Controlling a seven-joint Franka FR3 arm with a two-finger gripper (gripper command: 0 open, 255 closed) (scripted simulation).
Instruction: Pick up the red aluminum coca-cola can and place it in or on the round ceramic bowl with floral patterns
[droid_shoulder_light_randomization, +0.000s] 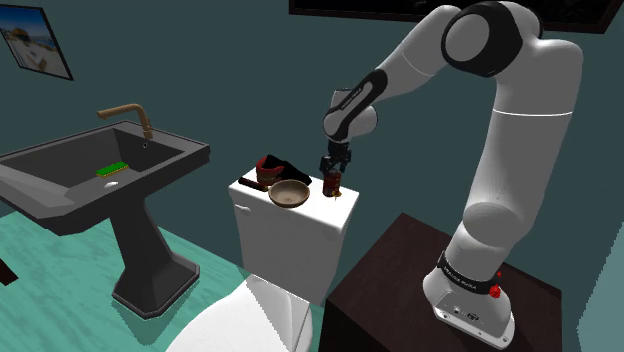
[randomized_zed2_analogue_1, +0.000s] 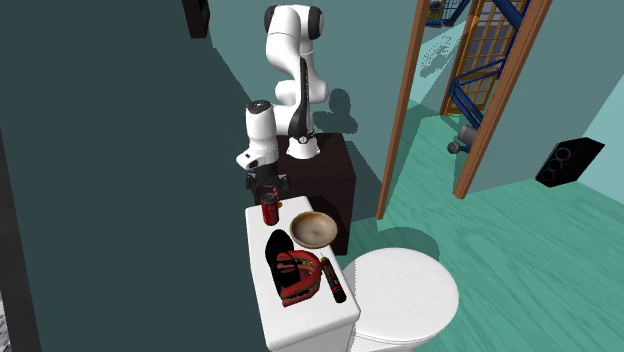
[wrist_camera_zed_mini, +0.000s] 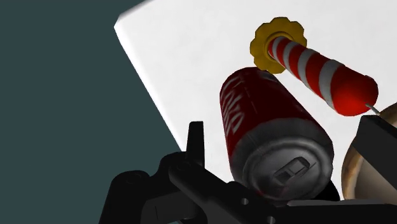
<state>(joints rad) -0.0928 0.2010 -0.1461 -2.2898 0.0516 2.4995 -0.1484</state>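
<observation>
— Any writing on the can (wrist_camera_zed_mini: 267, 121)?
— White script runs down its red side in the wrist view, but I can't read it as a word. The top is silvery.
— Where does it stand?
— Upright on the white toilet tank lid (droid_shoulder_light_randomization: 342, 208), at the end nearer the stand, just beside the tan bowl (droid_shoulder_light_randomization: 288, 193) (I can make out no pattern on it). The gripper (droid_shoulder_light_randomization: 335, 168) hangs right over the can, and its fingers (wrist_camera_zed_mini: 196, 137) stand apart on either side without touching it.
— And the room?
— A bathroom: teal floor (droid_shoulder_light_randomization: 65, 268), dark blue-green walls (droid_shoulder_light_randomization: 200, 60), a dark sink (droid_shoulder_light_randomization: 90, 205) with a green sponge (droid_shoulder_light_randomization: 112, 170) in it.
— What does each camera give you?
— The wrist view gives a red-and-white striped stick (wrist_camera_zed_mini: 312, 63) with a yellow cog-shaped end, standing beside the can. The second exterior view gives a wooden door frame (randomized_zed2_analogue_1: 398, 110) and a black speaker (randomized_zed2_analogue_1: 568, 160) past it.
</observation>
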